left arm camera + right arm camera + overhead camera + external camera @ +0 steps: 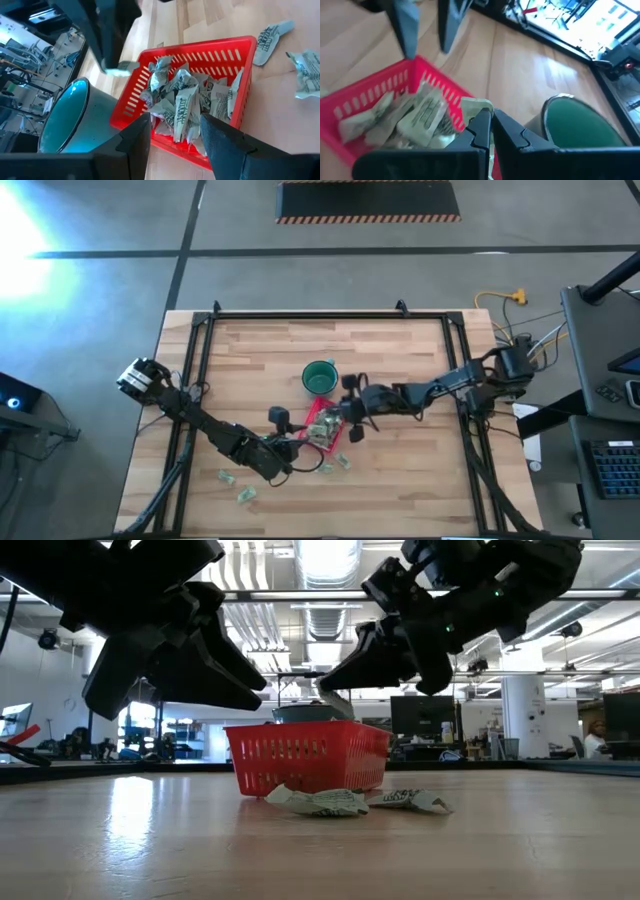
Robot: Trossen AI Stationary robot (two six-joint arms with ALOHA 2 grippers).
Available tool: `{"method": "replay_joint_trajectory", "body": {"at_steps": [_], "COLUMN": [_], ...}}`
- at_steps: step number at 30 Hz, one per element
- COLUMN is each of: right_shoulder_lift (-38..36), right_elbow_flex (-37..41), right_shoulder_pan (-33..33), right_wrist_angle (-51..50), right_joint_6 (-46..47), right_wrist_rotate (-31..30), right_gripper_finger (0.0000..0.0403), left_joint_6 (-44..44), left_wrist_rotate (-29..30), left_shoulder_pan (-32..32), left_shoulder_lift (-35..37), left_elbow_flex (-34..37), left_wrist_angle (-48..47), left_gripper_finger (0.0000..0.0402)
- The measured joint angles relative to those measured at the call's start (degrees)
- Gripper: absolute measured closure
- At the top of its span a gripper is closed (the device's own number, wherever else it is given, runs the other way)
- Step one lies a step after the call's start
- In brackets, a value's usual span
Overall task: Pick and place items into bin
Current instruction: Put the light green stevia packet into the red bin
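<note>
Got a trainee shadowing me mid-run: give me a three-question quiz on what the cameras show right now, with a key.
1. True or false: the red bin already has wrapped pieces in it.
2. Which gripper has its fingers shut over the bin's edge on a wrapped piece? A) left gripper B) right gripper C) neither
3. Fill in: the dark-green cup stands right ______ the bin, on the side away from the loose pieces lying on the table.

Key
1. True; a heap of them fills it.
2. B; it pinches a piece by the bin's wall, while the left gripper is open above the bin.
3. beside
</note>
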State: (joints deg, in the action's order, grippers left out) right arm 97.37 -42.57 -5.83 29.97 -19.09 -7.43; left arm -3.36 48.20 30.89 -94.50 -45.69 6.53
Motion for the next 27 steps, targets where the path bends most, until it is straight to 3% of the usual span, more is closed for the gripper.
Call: {"method": "replay_joint_trajectory", "body": {"at_steps": [13, 27], "right_shoulder_lift": [0.77, -1.41], "right_elbow_flex": [-0.38, -0.32], "right_shoulder_pan": [0.00, -0.55], "right_wrist_angle": [-0.94, -1.99], "right_joint_6": [2.14, -0.87], "right_wrist_rotate": [1.52, 2.93], "right_gripper_finger": [0.0387, 0.0283], "left_joint_6": [0.00, -0.04], "left_wrist_rotate": [-0.02, 0.02], "left_shoulder_pan": [0.00, 1.24], "left_shoulder_lift": [0.00, 0.05], "left_elbow_flex": [-0.13, -0.83], "left_wrist_angle": [0.03, -1.81], "left_gripper_finger": [0.0246, 0.0246]}}
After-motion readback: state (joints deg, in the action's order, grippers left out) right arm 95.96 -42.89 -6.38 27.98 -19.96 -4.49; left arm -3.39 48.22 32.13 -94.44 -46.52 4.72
